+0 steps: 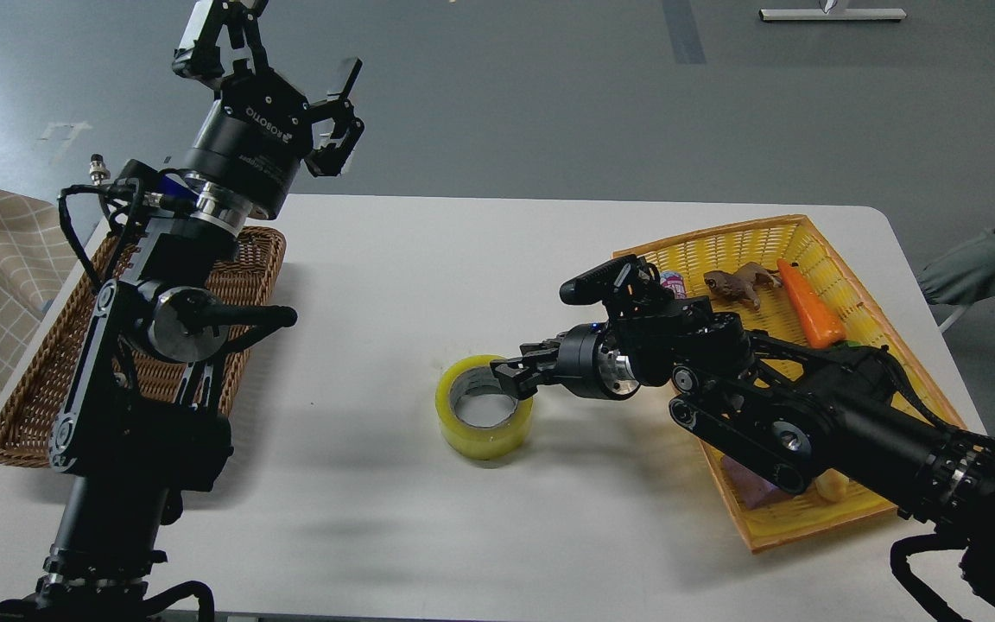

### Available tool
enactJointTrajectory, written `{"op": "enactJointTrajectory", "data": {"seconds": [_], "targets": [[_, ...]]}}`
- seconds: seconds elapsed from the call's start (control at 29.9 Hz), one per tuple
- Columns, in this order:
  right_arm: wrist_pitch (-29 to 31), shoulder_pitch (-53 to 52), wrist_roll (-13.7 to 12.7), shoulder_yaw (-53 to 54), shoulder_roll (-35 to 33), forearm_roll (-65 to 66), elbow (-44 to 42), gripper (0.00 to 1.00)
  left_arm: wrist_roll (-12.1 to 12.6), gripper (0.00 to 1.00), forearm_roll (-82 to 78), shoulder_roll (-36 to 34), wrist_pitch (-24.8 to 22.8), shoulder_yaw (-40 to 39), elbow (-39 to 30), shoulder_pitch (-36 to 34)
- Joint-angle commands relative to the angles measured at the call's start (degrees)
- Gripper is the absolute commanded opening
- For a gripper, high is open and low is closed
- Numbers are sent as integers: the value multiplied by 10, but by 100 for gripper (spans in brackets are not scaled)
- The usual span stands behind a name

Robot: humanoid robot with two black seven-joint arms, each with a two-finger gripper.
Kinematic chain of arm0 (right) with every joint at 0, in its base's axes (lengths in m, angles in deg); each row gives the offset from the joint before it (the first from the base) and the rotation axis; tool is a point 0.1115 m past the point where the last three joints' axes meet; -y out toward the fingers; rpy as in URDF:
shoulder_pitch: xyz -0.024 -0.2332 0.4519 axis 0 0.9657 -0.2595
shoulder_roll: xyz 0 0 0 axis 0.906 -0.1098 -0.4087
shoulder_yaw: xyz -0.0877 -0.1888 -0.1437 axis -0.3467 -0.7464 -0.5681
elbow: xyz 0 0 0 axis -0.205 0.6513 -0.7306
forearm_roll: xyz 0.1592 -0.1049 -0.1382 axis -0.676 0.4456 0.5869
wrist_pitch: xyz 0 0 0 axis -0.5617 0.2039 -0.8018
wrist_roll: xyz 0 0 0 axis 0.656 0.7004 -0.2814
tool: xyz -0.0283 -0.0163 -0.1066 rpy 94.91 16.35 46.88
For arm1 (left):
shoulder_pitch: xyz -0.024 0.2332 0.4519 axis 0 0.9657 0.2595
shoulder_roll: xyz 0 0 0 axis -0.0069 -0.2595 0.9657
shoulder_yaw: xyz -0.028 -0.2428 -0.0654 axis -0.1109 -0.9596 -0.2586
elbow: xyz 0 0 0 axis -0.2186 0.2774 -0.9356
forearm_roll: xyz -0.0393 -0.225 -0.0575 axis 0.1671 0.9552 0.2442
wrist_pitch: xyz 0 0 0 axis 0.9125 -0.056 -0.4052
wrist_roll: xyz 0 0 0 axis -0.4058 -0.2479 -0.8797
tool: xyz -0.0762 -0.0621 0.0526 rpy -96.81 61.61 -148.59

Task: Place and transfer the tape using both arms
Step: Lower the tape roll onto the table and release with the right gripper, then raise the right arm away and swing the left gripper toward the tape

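Your right hand (pixel 510 377) grips the rim of the tape (pixel 484 419) on the bench (pixel 463 285); your left hand (pixel 277 52) hangs open, raised.

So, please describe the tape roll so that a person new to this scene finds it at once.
Look at the white table, between the brown wicker basket and the yellow woven basket. The translucent yellowish tape roll lies flat near the middle, at the right claw. Nothing else on the bare tabletop is ring-shaped.
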Motion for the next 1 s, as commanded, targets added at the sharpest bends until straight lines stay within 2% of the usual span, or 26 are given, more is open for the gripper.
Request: {"op": "enactJointTrajectory", "data": {"seconds": [0.0, 0.03, 0.1, 0.2, 0.33, 0.43, 0.6, 0.67, 0.77, 0.84, 0.87, 0.97], "targets": [[-3, -5, 1, 26, -1, -1, 2, 71, 0, 98, 0, 0, 0, 1, 0, 1], [-5, -5, 1, 32, -1, -1, 3, 75, 0, 98, 0, 0, 0, 1, 0, 0], [-34, -9, 1, 54, -1, -2, 19, 93, 0, 98, 0, 0, 3, 2, 0, 0], [-83, -2, 1, 82, -14, -2, 45, 100, 0, 98, 0, 0, 4, 1, 0, -1], [-115, 43, 2, 162, -41, -12, 107, 100, 0, 98, 0, 0, 3, 1, 0, -3], [-116, 79, 2, 231, -59, -19, 150, 100, 0, 98, 0, 0, -4, 5, -1, -3], [-115, 182, 2, 383, -57, -91, 242, 100, 1, 98, -9, 0, 10, 12, -4, -28], [-114, 199, 2, 408, -60, -109, 258, 100, 1, 98, -9, 0, 17, 13, -3, -32], [-112, 224, 1, 471, -67, -173, 293, 100, 0, 98, -9, 0, 22, 19, -3, -32], [-111, 258, 2, 527, -67, -285, 317, 100, -1, 98, -8, 0, 18, 27, -10, -29], [-111, 258, 2, 527, -67, -285, 317, 100, -1, 98, -8, 0, 18, 27, -10, -29], [-106, 288, 2, 561, -71, -414, 340, 100, 1, 98, -8, 0, 15, 29, -37, -21]]}}
